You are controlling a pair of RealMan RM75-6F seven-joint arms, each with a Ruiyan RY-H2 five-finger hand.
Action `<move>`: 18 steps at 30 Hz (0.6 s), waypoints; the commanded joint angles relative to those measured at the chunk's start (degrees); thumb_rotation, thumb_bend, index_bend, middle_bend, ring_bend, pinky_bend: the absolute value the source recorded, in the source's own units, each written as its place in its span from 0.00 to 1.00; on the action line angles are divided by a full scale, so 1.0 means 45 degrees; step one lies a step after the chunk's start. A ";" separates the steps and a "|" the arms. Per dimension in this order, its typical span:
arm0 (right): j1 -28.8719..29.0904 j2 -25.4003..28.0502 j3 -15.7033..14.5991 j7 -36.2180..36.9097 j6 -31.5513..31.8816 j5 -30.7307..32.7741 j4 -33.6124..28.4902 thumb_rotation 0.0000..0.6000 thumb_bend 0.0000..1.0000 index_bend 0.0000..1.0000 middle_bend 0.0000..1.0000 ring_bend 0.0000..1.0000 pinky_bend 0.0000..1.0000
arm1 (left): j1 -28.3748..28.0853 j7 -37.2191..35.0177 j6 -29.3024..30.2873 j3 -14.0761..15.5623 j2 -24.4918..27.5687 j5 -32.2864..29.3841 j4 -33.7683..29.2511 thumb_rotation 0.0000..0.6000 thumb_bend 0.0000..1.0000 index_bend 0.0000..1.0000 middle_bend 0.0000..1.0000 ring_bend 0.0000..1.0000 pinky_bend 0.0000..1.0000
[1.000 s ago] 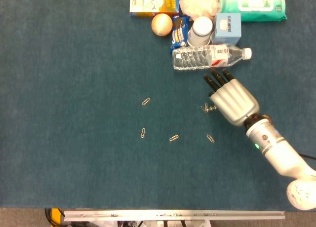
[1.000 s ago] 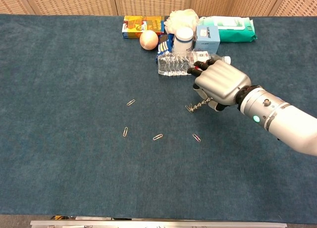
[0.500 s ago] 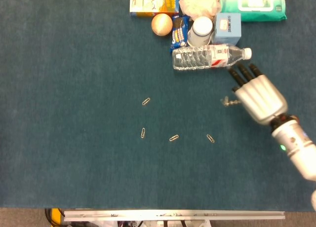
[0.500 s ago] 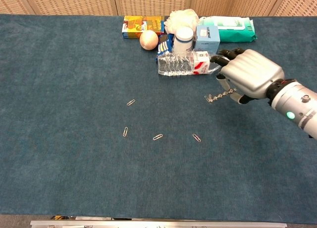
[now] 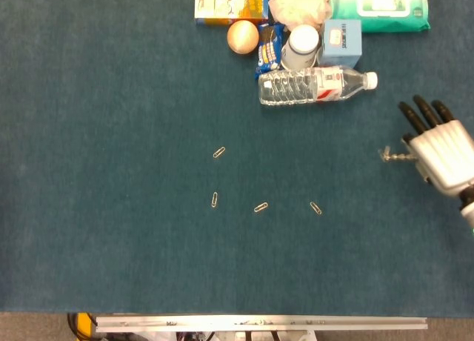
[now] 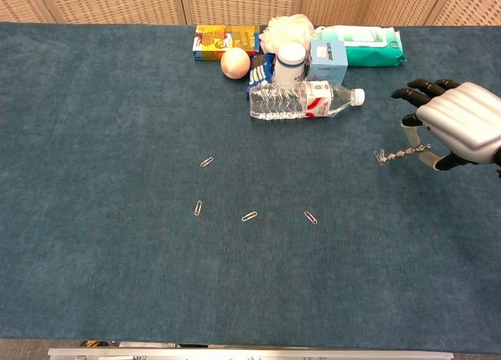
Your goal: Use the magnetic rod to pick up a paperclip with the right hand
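Four paperclips lay scattered on the blue table [image 5: 111, 230]: one [image 5: 219, 153] farthest back, one [image 5: 215, 200] to the left, one [image 5: 261, 207] in the middle and one [image 5: 316, 207] to the right. A fifth paperclip [image 6: 380, 156] clung to the tip of the magnetic rod [image 6: 403, 153], which I gripped in my right hand [image 6: 462, 125] at the far right of the table, well apart from the four loose clips. The rod pointed leftward from my fingers [image 5: 421, 114], which stretched toward the back of the table. Whether the rod's tip touched the cloth, I could not tell. At the back edge lay a clear water bottle [image 5: 315, 86] on its side, with a white jar [image 5: 302, 47], a light blue box [image 5: 342, 41], a wet-wipes pack [image 5: 378, 9], a white loofah [image 5: 300, 3], an egg-coloured ball [image 5: 242, 36] and an orange box [image 5: 231, 1] crowded just behind it. My left hand did not show in either view.
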 commanded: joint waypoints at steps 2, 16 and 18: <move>-0.0582 0.0029 -0.0207 0.0759 -0.0004 -0.0171 0.0620 1.00 0.32 0.62 0.13 0.00 0.16 | -0.0033 -0.0050 -0.0045 -0.0012 -0.0010 -0.0013 0.0036 1.00 0.22 0.58 0.47 0.57 0.83; -0.1336 0.0186 0.0153 0.1880 -0.0232 -0.0383 0.1151 1.00 0.25 0.21 0.13 0.00 0.16 | -0.0197 0.0034 -0.0312 0.0009 -0.0066 -0.0043 0.0074 1.00 0.22 0.58 0.47 0.57 0.83; -0.1506 0.0371 0.0204 0.2204 -0.0024 -0.0595 0.1029 1.00 0.23 0.18 0.13 0.00 0.16 | -0.0206 -0.0021 -0.0325 0.0010 -0.0056 -0.0041 0.0087 1.00 0.22 0.58 0.47 0.57 0.83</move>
